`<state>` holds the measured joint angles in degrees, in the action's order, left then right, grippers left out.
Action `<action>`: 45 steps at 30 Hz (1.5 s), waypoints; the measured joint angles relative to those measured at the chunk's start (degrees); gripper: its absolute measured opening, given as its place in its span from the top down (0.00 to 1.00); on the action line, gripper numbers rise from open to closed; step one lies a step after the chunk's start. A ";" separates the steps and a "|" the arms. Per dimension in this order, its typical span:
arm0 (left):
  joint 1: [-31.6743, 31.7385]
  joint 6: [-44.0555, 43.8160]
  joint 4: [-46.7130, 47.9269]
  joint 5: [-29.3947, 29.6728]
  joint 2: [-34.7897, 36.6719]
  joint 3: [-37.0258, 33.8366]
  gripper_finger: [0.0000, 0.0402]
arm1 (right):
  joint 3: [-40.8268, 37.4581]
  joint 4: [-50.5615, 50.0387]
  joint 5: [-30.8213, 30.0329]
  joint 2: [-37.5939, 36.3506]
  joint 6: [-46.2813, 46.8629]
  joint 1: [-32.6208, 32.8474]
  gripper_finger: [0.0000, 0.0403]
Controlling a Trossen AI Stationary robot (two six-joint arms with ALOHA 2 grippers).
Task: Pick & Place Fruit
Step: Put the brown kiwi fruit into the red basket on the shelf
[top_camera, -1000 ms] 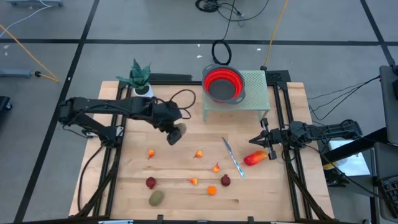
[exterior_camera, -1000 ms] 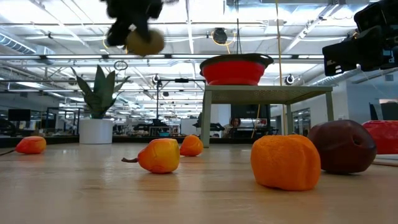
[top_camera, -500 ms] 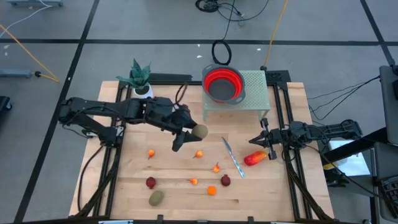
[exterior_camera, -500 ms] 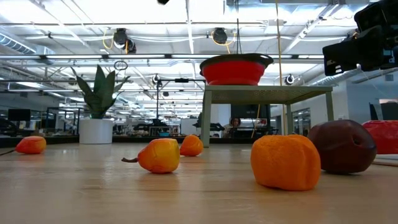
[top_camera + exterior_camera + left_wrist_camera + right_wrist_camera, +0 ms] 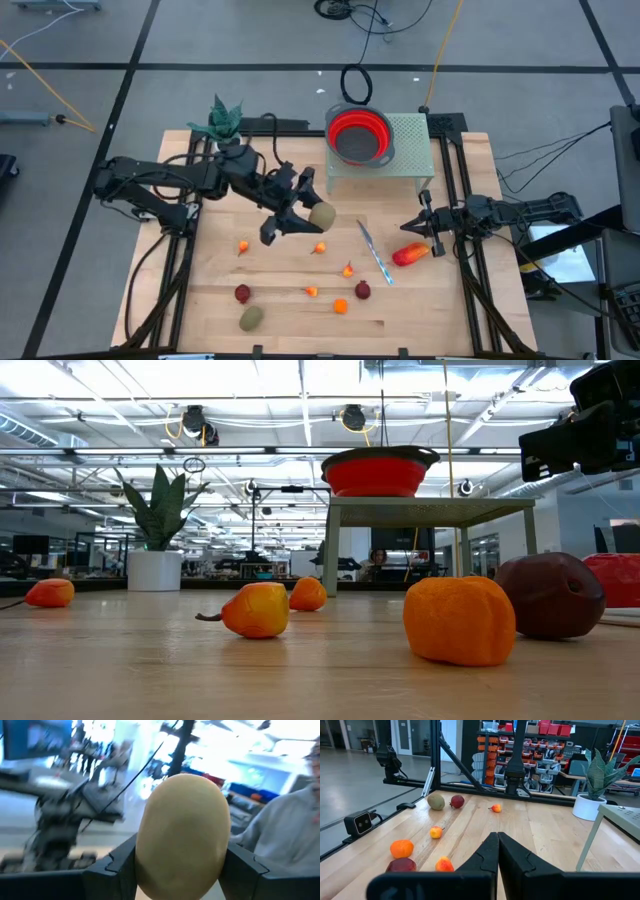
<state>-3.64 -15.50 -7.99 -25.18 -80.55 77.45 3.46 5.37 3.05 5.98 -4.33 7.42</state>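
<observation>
An olive-brown oval fruit [image 5: 321, 214] hangs high over the table's middle, with my left gripper [image 5: 312, 212] part open around it; it fills the left wrist view [image 5: 182, 835]. On the wood lie a second olive oval [image 5: 252, 318], two dark red balls [image 5: 242, 293] [image 5: 362, 290], several small orange pieces [image 5: 320, 248] and an elongated red-orange piece [image 5: 410, 254]. My right gripper [image 5: 420, 225] waits shut at the table's right side, just above that red-orange piece. The red bowl [image 5: 358, 135] sits on a pale green stand [image 5: 405, 150]. My left gripper pinches the oval fruit by its two opposite long sides [image 5: 145, 855] between its two fingers [image 5: 117, 865]. The fingers lie level, pointing toward the table's right. The fruit's far end sticks out past the fingertips, lifted clear of the table.
A slim knife [image 5: 374, 252] lies between the orange pieces and the red-orange piece. A potted plant [image 5: 225, 125] stands at the far left. Black frame rails [image 5: 455, 170] run along the table's sides. A person in a grey top [image 5: 290, 835] shows beyond the table.
My left gripper has risen with the oval fruit and gone toward the table's right, nearer the bowl stand. It has tipped from pointing down to level and rolled. The fruit has left the top of the low view. The grip has stayed the same.
</observation>
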 joint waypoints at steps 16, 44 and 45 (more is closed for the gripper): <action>-2.17 6.22 -15.78 -9.30 0.00 0.00 0.48 | 0.00 0.00 0.00 0.00 0.01 0.02 1.00; -1.97 -32.87 -19.28 30.39 0.00 -0.02 0.47 | 0.00 -0.02 -0.01 0.00 0.03 0.01 1.00; -1.97 -35.00 -19.28 31.25 0.00 -0.02 0.47 | 0.00 -0.02 -0.02 0.00 0.03 0.02 1.00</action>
<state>-5.61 -50.49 -27.27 6.07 -80.56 77.43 3.46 5.34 3.03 5.98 -4.29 7.44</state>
